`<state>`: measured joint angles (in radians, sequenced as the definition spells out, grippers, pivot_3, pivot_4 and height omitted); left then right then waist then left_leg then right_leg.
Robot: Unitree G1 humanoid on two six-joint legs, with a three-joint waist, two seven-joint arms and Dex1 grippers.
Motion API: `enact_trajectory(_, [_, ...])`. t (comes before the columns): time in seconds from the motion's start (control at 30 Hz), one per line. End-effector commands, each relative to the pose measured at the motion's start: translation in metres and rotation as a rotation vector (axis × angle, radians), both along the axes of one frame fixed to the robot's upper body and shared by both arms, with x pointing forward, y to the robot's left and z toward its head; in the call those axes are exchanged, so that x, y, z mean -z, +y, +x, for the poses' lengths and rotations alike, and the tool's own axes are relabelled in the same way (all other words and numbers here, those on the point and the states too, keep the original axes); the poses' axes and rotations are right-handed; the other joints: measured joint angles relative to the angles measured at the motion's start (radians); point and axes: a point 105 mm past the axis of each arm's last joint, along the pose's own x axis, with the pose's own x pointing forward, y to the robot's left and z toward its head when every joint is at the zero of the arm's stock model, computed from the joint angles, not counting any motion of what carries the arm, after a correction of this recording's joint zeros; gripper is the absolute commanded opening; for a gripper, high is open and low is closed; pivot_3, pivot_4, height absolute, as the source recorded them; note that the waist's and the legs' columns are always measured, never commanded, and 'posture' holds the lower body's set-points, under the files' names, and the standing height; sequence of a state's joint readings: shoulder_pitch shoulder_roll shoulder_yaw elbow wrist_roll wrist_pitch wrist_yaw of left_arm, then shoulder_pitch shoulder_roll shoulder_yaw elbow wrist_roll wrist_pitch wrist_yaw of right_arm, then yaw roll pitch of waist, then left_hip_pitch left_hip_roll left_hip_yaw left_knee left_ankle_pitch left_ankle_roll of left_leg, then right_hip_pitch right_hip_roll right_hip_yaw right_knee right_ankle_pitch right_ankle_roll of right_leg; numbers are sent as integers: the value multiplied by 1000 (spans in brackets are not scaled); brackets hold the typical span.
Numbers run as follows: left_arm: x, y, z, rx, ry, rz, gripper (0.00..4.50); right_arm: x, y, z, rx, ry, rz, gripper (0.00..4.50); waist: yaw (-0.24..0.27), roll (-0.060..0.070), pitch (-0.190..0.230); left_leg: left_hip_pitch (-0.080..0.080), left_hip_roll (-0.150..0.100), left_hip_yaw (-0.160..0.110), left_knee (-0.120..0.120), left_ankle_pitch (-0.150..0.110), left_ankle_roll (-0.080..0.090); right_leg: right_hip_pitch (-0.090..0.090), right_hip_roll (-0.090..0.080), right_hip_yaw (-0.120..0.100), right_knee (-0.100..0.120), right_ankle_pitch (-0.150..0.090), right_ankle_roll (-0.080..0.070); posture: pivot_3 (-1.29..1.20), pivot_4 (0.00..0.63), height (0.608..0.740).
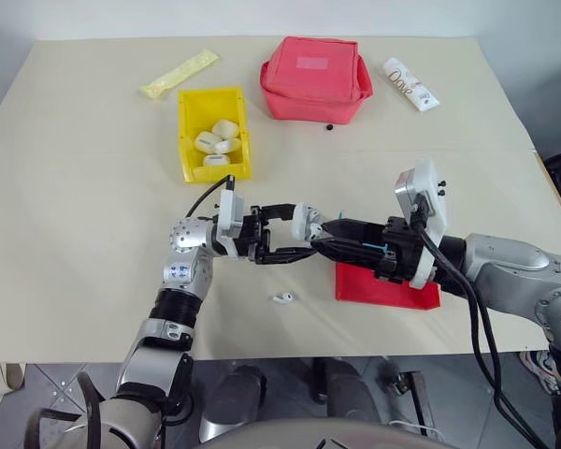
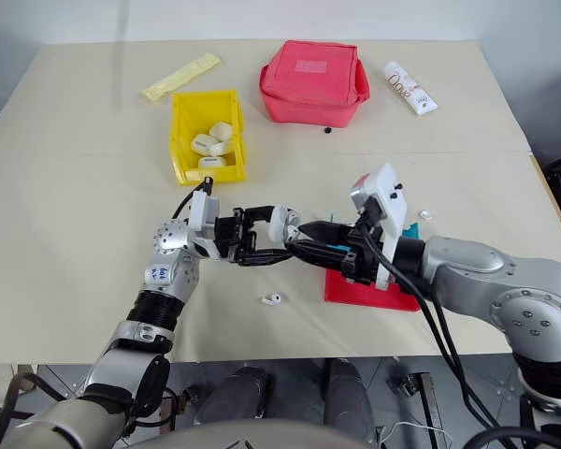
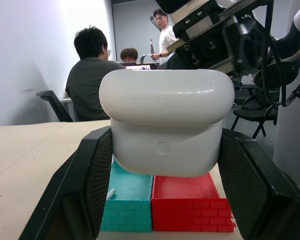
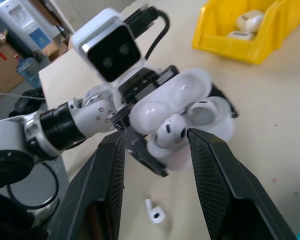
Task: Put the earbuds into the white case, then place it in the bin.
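Note:
My left gripper is shut on the white case, held above the table with its lid flipped open. In the right wrist view, one earbud sits head-up in the case. My right gripper is open around it: the earbud lies close to one finger, with a gap to the other. A second earbud lies loose on the table just below the grippers. The yellow bin stands farther back to the left, with several white cases inside.
A red and teal tray sits under my right forearm. A red zip pouch, a white tube and a yellow packet lie along the far edge. People sit beyond the table.

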<state>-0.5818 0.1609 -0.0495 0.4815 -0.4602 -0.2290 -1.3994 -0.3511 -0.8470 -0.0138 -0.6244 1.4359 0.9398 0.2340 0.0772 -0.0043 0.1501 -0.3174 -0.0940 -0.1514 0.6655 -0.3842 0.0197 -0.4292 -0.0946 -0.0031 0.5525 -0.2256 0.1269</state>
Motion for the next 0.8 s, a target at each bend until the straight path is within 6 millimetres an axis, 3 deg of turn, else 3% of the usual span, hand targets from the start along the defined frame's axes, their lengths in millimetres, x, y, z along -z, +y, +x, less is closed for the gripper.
enact_trajectory(0.03, [-5, -2, -2, 5, -35, 0, 2782, -8, 7, -7, -45, -26, 18, 2048, 0, 0, 0, 0, 0, 0, 0, 0, 0, 0, 0, 0, 0, 0, 0, 0, 150, 740])
enact_trajectory(0.37, [-4, -2, -1, -4, -33, 21, 2782, -5, 3, -5, -25, -27, -4, 2048, 0, 0, 0, 0, 0, 0, 0, 0, 0, 0, 0, 0, 0, 0, 0, 0, 150, 740])
enact_trajectory(0.8, [-13, 5, 20, -82, -84, 157, 2782, -4, -24, 0, 98, -142, -131, 2048, 2, 0, 0, 0, 0, 0, 0, 0, 0, 0, 0, 0, 0, 0, 0, 0, 150, 740])
